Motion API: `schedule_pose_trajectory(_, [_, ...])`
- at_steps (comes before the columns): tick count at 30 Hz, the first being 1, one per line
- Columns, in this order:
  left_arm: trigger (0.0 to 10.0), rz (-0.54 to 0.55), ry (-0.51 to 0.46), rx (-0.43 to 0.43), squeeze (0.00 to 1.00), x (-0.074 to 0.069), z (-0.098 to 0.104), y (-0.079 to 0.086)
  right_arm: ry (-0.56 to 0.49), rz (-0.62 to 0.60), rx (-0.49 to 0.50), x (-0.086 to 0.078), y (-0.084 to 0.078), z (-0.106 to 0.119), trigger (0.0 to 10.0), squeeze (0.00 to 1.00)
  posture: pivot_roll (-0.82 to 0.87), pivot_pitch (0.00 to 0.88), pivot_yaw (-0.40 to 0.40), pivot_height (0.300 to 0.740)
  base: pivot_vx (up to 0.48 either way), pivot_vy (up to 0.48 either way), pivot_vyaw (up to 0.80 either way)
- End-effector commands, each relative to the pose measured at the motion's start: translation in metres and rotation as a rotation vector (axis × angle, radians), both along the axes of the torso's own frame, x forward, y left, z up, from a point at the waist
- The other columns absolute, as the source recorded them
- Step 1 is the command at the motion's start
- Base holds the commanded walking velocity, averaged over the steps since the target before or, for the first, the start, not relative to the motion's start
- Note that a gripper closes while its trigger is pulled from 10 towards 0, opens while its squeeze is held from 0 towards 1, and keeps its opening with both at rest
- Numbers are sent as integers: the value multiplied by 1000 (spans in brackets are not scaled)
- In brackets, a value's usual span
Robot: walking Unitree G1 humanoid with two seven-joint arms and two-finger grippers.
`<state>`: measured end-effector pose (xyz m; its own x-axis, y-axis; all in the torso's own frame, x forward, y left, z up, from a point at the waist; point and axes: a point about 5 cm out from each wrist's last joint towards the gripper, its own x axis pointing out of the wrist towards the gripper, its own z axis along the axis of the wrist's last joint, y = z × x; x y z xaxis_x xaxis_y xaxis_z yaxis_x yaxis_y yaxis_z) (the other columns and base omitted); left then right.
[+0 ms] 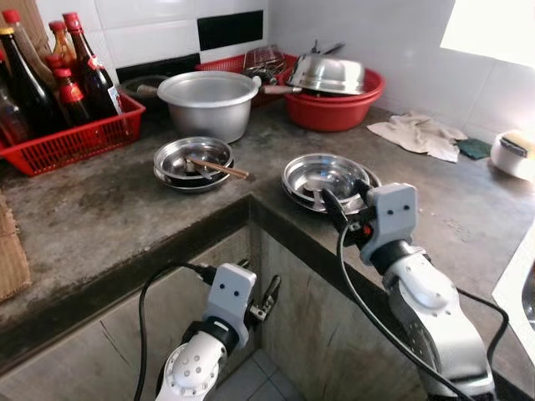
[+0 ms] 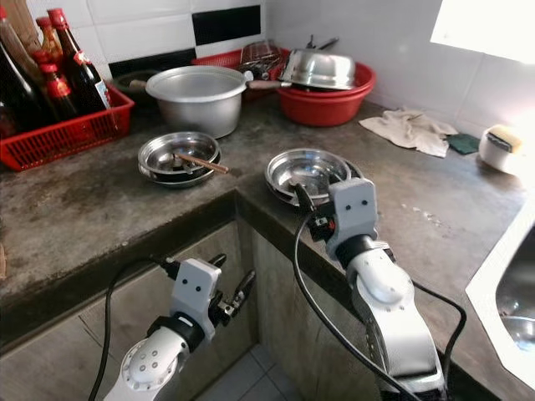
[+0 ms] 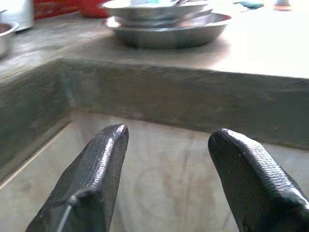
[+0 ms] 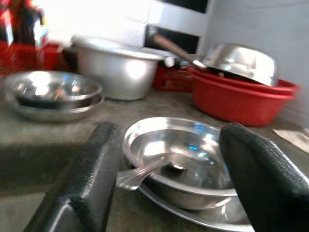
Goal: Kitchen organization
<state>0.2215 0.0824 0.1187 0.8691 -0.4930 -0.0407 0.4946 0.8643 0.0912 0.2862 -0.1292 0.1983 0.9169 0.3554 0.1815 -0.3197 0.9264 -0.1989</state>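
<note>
My left gripper (image 2: 232,294) hangs low in front of the counter's face, below the edge, fingers spread and holding nothing. My right gripper (image 4: 166,169) sits higher, at the counter's near edge, fingers released and wide apart on either side of the near steel bowl (image 1: 324,175), not touching it. That bowl rests on a shallow steel plate (image 4: 193,215), and a spoon (image 4: 145,174) lies in it with its handle sticking out toward me.

To the left on the dark stone counter (image 1: 100,209) sits a second stack of steel bowls (image 1: 193,161) with a brown stick-like utensil (image 1: 219,167) lying across it. Behind that stands a large aluminium pot (image 1: 209,102). Further right, a red basin (image 1: 334,107) holds an upturned steel bowl (image 1: 328,73). A red basket (image 1: 71,138) of dark bottles (image 1: 84,75) stands far left, and a crumpled cloth (image 1: 418,134) lies far right near the tiled wall.
</note>
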Motion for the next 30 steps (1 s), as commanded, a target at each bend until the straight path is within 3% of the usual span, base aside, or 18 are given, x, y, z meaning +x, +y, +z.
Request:
schedule_pose_trajectory(1, [10000, -43, -29, -22, 0, -2, 5, -5, -3, 28, -37, 4, 4, -3, 10000, 110, 105, 30, -46, 740, 0, 0, 0])
schedule_pose_trajectory(2, [10000, -47, -37, -30, 0, -3, 6, -5, -1, 32, -41, 4, 4, -4, 10000, 110, 106, 31, -47, 740, 0, 0, 0])
schedule_pose_trajectory(3, [10000, -48, -39, -34, 0, -3, 7, -5, -1, 37, -54, 6, 4, -5, 10000, 0, 106, 32, -47, 740, 0, 0, 0])
schedule_pose_trajectory(15, [10000, -60, -55, -54, 0, -7, 10, -7, -24, 74, -189, 26, 3, -18, 10000, 0, 113, 31, -59, 740, 0, 0, 0])
schedule_pose_trajectory(30, [10000, -61, -65, -59, 0, -9, 10, -8, -39, 70, -213, 37, 2, -23, 10000, 0, 118, 20, -64, 740, 0, 0, 0])
